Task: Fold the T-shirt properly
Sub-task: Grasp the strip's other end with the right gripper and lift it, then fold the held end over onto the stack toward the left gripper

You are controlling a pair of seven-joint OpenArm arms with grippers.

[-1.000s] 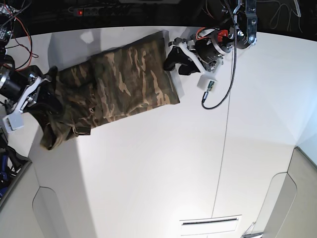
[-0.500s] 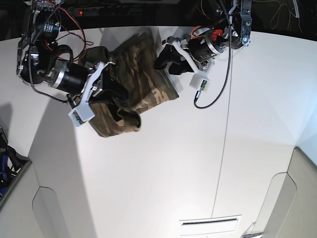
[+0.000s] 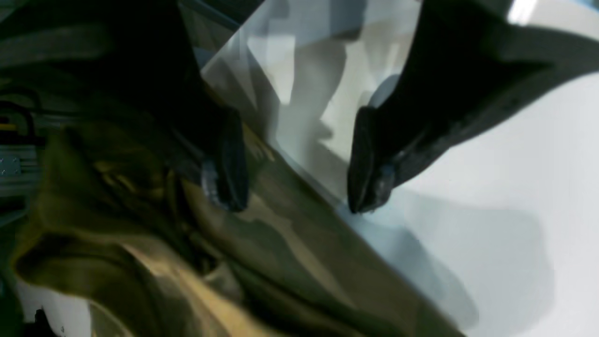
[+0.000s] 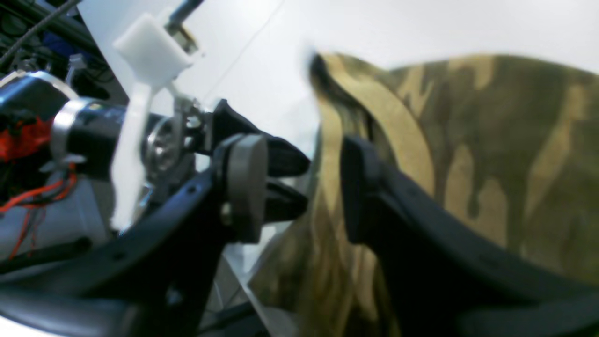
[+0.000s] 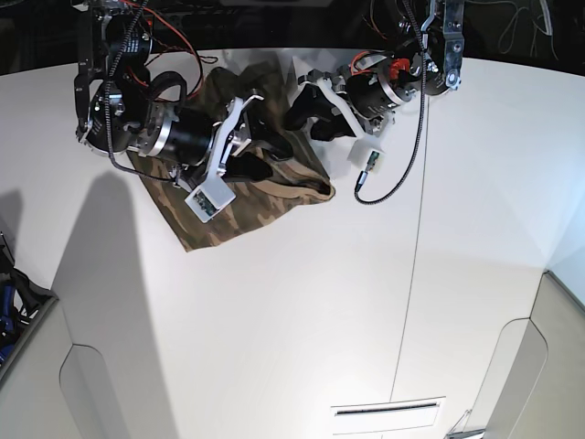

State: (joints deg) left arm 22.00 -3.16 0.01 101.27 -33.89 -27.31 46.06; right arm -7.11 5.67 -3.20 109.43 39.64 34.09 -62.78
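Observation:
The camouflage T-shirt (image 5: 270,197) lies bunched and doubled over at the back of the white table (image 5: 302,302). My right gripper (image 5: 260,154) hovers over its middle. In the right wrist view the right gripper (image 4: 304,187) stands open, and a folded edge of the T-shirt (image 4: 491,140) hangs loosely in the gap beside one finger (image 4: 360,196). My left gripper (image 5: 309,123) is at the shirt's far right edge, close to the right one. In the left wrist view it (image 3: 295,187) is open, straddling the hem of the T-shirt (image 3: 290,262), gripping nothing.
A black cable (image 5: 398,169) loops from the left arm onto the table. A thin seam (image 5: 413,274) runs down the table on the right. A slot (image 5: 388,409) sits near the front edge. Dark clutter and wires line the back.
My right arm has swung from the table's left side across to the right, carrying the shirt's end over the rest, and its jaws have gone from shut to apart. The left arm barely moved.

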